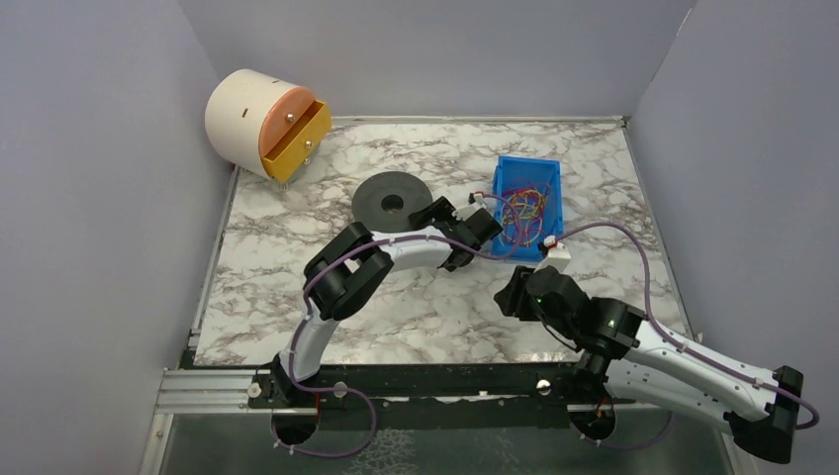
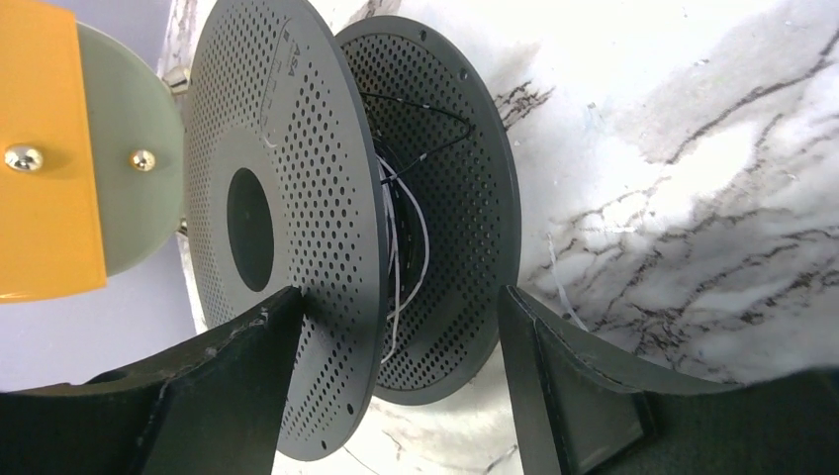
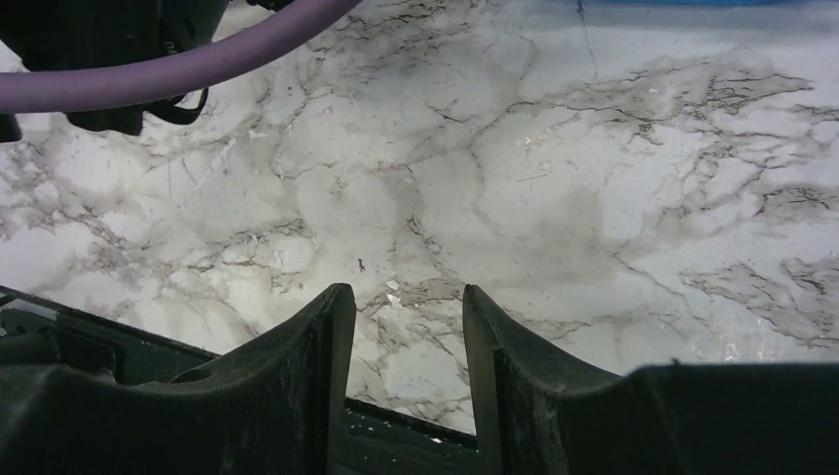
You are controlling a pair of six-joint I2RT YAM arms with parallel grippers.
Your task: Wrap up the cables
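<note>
Left jaws gape wide, thin cables [image 2: 401, 237] wound on the spool [image 2: 297, 148] just beyond them; right jaws, half parted, grip nothing.

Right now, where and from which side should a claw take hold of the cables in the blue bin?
Probably the middle of the tangled cables, coming straight down from above: the blue bin walls them in on every side, and the thin strands lie in one loose heap.
</note>
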